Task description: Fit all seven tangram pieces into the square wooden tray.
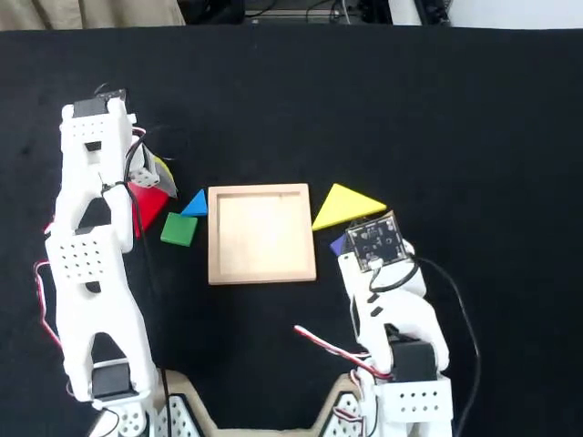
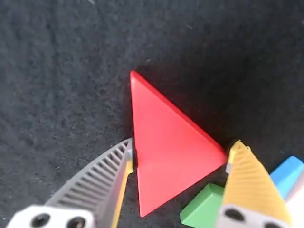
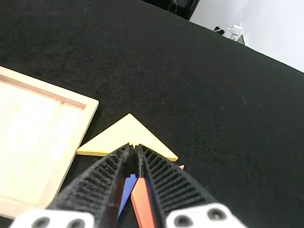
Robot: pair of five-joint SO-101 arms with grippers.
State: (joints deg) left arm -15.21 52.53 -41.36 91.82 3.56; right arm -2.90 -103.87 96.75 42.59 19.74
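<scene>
Tangram pieces that we can see all lie on the black surface (image 1: 410, 109), outside the wooden tray (image 1: 262, 237). Toward the surface's left edge the left gripper (image 2: 183, 145) hangs low over the red triangle (image 2: 166, 156). Its jaws are spread, one finger on each side of the piece and close to its edges, though we cannot tell whether they touch it. Just beside the red triangle, on the tray's side, lie the green square (image 1: 178, 229) and the small blue triangle (image 1: 194, 204), both near the tray's left rim. The tray sits flat in the middle of the surface, its pale floor bare. A large yellow triangle (image 1: 344, 206) lies just off the tray's right rim. The right gripper (image 3: 133, 148) is over the near edge of that triangle, jaws clenched tip to tip with nothing between them. A violet-blue piece (image 1: 338, 244) and an orange piece (image 3: 141, 199) lie under it. Beyond the surface's far edge we see a beige cloth (image 1: 100, 11), dark cables (image 1: 319, 9) and a white wall (image 3: 266, 28).
</scene>
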